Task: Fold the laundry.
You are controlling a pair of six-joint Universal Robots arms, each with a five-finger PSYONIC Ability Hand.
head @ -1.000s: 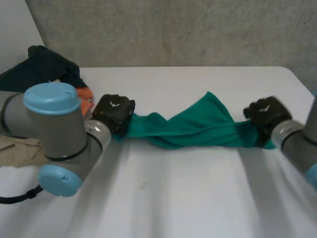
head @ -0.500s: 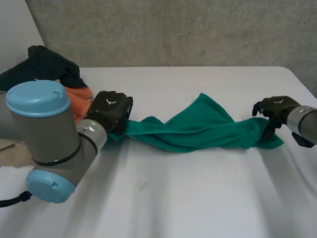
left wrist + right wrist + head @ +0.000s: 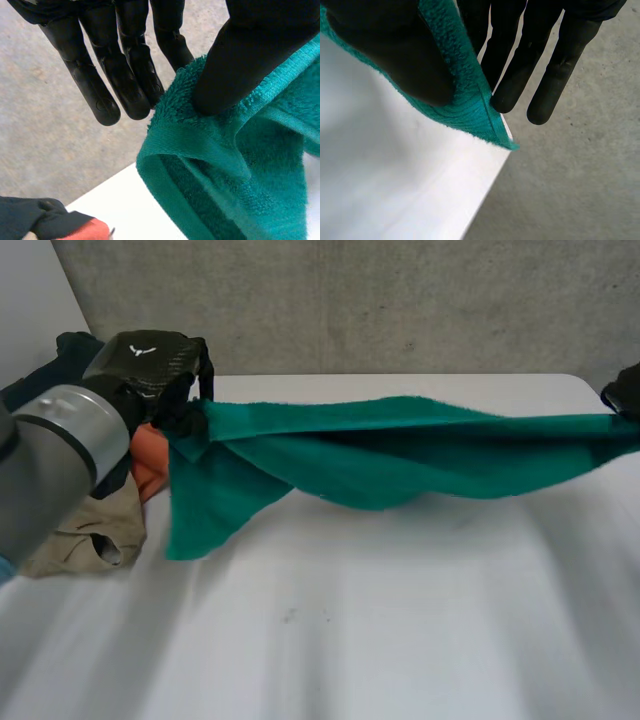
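- The green terry towel [image 3: 400, 455] hung stretched between both hands above the white worktop [image 3: 400, 620], with one corner drooping towards the worktop's left edge.
- The left hand [image 3: 240, 65] pinched one end of the towel between thumb and fingers [image 3: 127, 85].
- The right hand [image 3: 385, 45] pinched the opposite corner, at the worktop's right edge.
- A heap of dark, orange and beige clothes [image 3: 80, 530] lay at the left edge.

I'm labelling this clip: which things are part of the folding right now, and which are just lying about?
In use: green towel, pinched at opposite ends by the left hand and right hand.
Lying about: dark garment, orange cloth and beige garment, heaped near the left hand.
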